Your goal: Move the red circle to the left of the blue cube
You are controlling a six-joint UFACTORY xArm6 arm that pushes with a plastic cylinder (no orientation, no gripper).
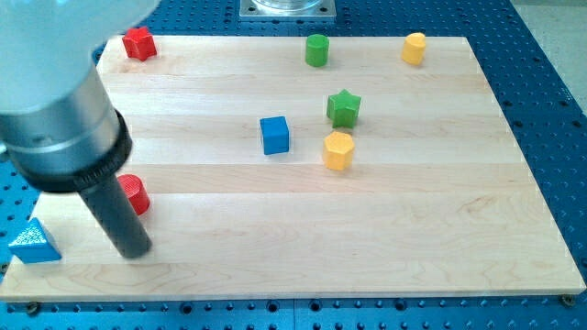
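Note:
The red circle [136, 193], a short red cylinder, stands near the board's left edge, partly hidden behind my rod. My tip [134, 251] rests on the board just below the red circle, close to it. The blue cube [274, 135] sits near the middle of the board, well to the right of and above the red circle.
A red star-like block [138, 43] lies at the top left. A green cylinder [316, 50] and a yellow heart [414, 48] stand along the top. A green star [343, 108] and a yellow hexagon [337, 150] sit right of the cube. A blue triangle [34, 242] lies at the bottom left edge.

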